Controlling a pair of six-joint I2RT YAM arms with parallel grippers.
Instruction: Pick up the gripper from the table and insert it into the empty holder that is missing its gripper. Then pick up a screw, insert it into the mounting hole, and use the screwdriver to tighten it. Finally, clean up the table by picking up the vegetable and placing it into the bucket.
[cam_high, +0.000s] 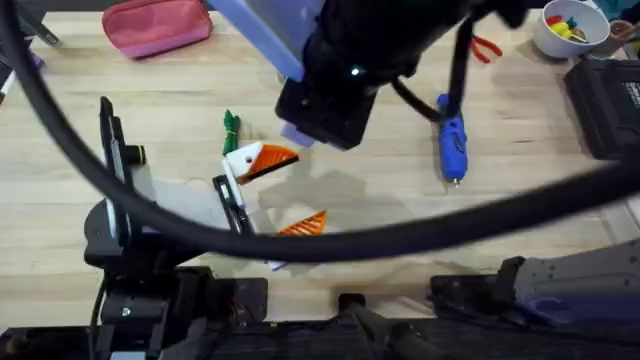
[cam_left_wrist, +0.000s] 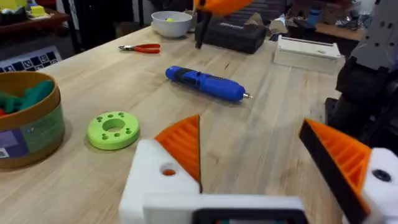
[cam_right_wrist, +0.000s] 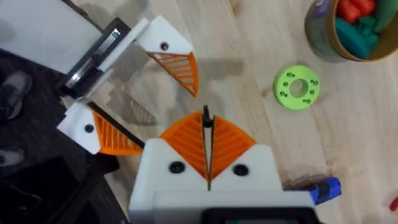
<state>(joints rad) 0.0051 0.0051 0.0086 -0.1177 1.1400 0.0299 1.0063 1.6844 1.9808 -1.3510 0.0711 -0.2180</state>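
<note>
Screwdriver lies on the tabletop at 3 o'clock, untouched. My right claw hangs pressed shut on a small dark screw, above my left claw, which is spread open at centre. Bucket with toy vegetables, green disc beside it.

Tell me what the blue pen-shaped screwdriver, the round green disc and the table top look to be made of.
The blue pen-shaped screwdriver looks like smooth moulded plastic with a slight sheen, tipped by a thin metal-looking bit. The round green disc seems matte plastic, possibly 3D printed, with a centre hole and a ring of small holes around it. The table top looks like pale wood: grain lines and plank seams show, with a satin finish.
</note>
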